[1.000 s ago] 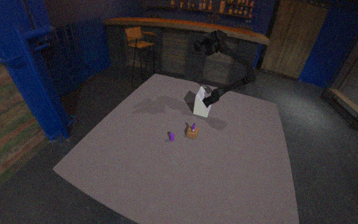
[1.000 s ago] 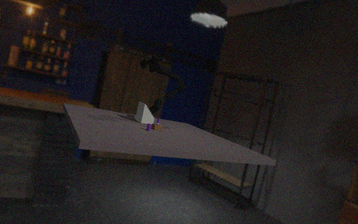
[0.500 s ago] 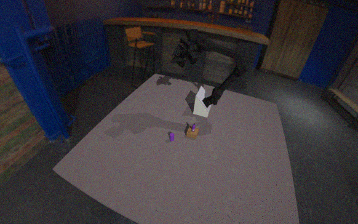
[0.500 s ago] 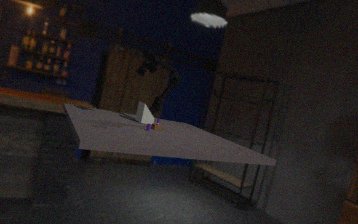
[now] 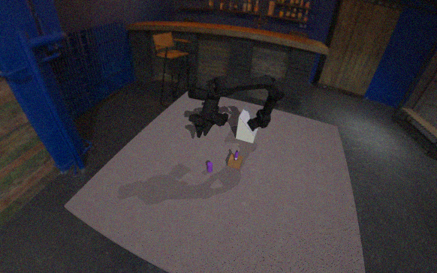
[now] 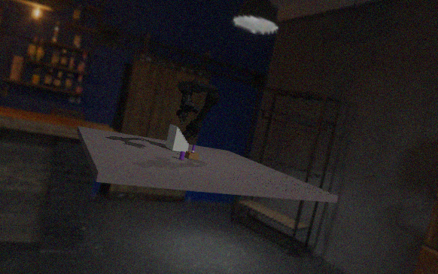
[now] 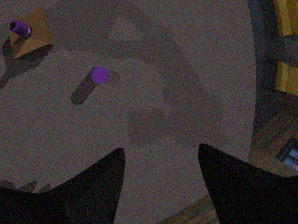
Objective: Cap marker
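Observation:
The purple cap (image 5: 209, 166) (image 6: 182, 155) (image 7: 99, 75) stands upright on the table. The orange-brown holder block (image 5: 234, 163) (image 6: 193, 156) (image 7: 41, 39) is beside it, to its right in the top view. The marker (image 5: 236, 154) (image 6: 193, 147) (image 7: 20, 28) stands upright in the block, its purple tip end up. My gripper (image 5: 199, 136) (image 7: 162, 153) is open and empty, its fingers apart. It hangs above the table, clear of the cap, which lies up and left of the fingertips in the wrist view.
A white wedge-shaped block (image 5: 245, 133) (image 6: 177, 140) stands on the table (image 5: 293, 195) (image 6: 233, 181) between the holder block and the arm's base. The arm arches behind and above it. A bar counter (image 5: 229, 30) and a stool (image 5: 170, 53) stand beyond the table.

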`<state>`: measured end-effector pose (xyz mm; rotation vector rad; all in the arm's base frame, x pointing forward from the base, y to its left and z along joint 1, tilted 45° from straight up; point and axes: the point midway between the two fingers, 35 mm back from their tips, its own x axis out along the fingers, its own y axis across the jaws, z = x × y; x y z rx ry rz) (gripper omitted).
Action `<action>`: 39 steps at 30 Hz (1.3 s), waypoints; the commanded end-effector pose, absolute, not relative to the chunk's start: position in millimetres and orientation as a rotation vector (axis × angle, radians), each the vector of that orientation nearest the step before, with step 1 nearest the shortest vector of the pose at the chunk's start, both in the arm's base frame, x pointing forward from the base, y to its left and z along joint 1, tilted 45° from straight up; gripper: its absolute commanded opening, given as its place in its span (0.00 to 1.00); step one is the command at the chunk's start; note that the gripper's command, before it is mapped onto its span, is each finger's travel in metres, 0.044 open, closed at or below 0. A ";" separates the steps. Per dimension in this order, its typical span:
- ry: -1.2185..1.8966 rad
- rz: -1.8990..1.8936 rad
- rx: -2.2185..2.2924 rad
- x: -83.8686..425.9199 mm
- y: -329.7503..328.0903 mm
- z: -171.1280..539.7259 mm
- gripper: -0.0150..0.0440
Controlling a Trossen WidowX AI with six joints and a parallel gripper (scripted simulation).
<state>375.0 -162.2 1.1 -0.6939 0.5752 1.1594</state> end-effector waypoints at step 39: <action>0.728 1.530 -0.543 359.5 -17.6 -91.4 0.65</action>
